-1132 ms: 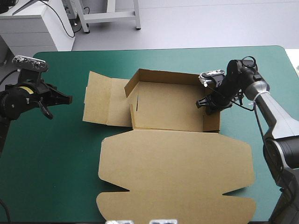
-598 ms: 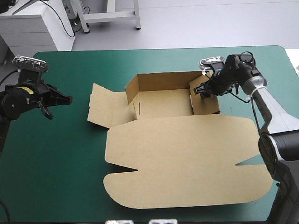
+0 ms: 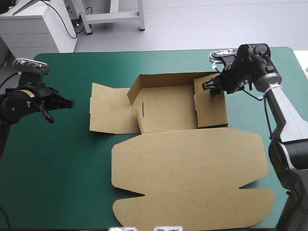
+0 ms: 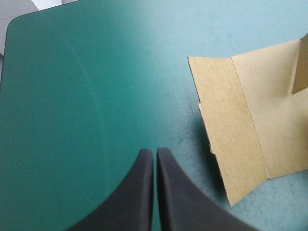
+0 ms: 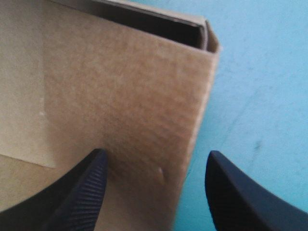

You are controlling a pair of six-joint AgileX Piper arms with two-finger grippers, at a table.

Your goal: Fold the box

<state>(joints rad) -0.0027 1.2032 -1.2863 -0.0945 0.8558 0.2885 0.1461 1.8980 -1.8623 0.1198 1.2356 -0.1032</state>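
Table [image 3: 159, 54]: far edge at 12 o'clock, rounded corners at 11 and 1 o'clock (high view). Teal-green cover [image 3: 57, 163] lies smooth, with its widest bare area at 8 o'clock.

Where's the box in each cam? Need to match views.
High view: the box mid-table, far walls raised, lid flat toward the near edge.
Left wrist view: its flat side flap, ahead of and beside the shut left gripper.
Right wrist view: its end wall, between the open right gripper.
Shared landmark: the teal-green cover.

box [image 3: 168, 110] mid table [image 3: 57, 159], lid [image 3: 192, 178] flat nearside; r gripper [image 3: 208, 87] at its far-right wall, l gripper [image 3: 70, 102] well left.
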